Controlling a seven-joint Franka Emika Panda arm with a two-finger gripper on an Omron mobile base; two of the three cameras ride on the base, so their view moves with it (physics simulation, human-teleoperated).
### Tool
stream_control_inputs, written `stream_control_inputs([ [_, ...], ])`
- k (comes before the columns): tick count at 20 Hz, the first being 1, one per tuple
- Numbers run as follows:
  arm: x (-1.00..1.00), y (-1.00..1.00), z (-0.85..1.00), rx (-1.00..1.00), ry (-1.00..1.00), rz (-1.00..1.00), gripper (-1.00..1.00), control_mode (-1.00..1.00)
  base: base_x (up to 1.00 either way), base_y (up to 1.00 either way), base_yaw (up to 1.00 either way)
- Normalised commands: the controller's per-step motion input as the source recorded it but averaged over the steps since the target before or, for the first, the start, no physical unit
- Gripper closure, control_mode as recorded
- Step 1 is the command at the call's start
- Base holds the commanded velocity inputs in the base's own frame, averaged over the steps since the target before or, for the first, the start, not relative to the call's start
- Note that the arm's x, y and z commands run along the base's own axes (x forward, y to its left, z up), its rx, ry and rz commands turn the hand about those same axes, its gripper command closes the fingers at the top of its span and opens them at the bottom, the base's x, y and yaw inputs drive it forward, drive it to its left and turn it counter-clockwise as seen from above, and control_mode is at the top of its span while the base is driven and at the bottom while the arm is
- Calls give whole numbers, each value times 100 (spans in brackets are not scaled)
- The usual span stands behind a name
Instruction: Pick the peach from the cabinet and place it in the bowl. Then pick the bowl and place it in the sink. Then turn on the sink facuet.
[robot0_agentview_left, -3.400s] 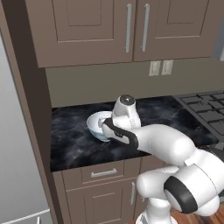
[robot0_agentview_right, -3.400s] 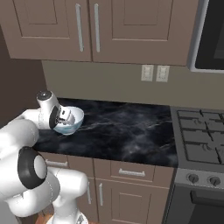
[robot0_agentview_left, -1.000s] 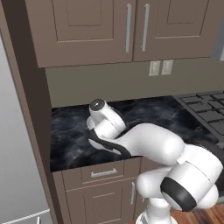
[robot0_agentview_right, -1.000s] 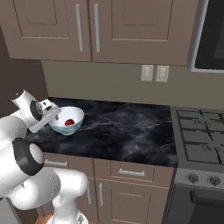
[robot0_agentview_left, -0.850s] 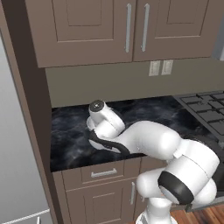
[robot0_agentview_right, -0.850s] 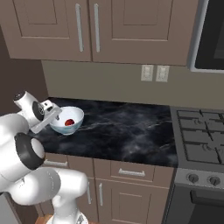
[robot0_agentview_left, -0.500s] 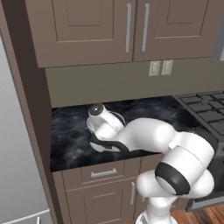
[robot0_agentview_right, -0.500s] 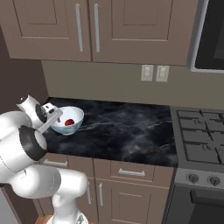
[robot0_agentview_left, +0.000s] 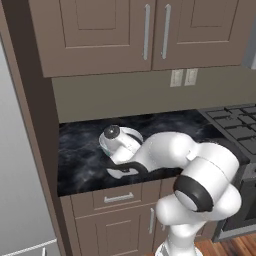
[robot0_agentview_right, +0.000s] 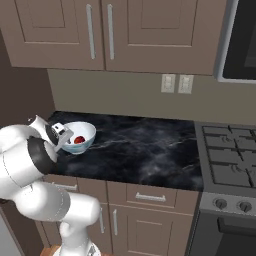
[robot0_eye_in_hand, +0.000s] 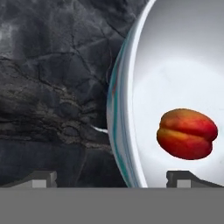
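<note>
Peach (robot0_eye_in_hand: 187, 133): one, lying inside the bowl (robot0_eye_in_hand: 127, 92), on its white inner floor. It also shows as a small red spot in the bowl from the right base view (robot0_agentview_right: 79, 140).

Bowl: one, white with a pale-blue outside, upright on the black marbled surface (robot0_agentview_right: 145, 150) near its left end. In the left base view its rim (robot0_agentview_left: 131, 134) peeks out behind the arm's wrist.

End effector (robot0_eye_in_hand: 111, 177): low at the bowl's near rim. In the hand view, two finger tips sit at the bottom, one outside the bowl wall over the stone (robot0_eye_in_hand: 41, 178), one inside the bowl (robot0_eye_in_hand: 183, 178), so the rim runs between them. Jaws spread wide, with a clear gap on both sides of the wall; not clamped, nothing held. In the right base view the end effector (robot0_agentview_right: 64, 134) sits at the bowl's left edge.

Wall cabinets (robot0_agentview_right: 100, 30): two doors visible above the surface, both closed, each with one vertical grey bar handle, the two handles side by side at the centre seam.

Outlets (robot0_agentview_right: 176, 83): two plates on the backsplash, side by side.

Stove (robot0_agentview_right: 227, 165): one, right of the surface, well apart from the bowl.

Drawers (robot0_agentview_right: 150, 196): under the surface, with small horizontal handles; two fronts visible in the right base view.
</note>
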Motion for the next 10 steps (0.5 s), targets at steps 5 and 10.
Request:
stream_control_inputs([
  [5, 16, 0, -17, 0, 0, 0, -100, -100, 0, 0, 0],
  [10, 19, 0, -14, -1, 0, 0, -100, -100, 0, 0, 0],
])
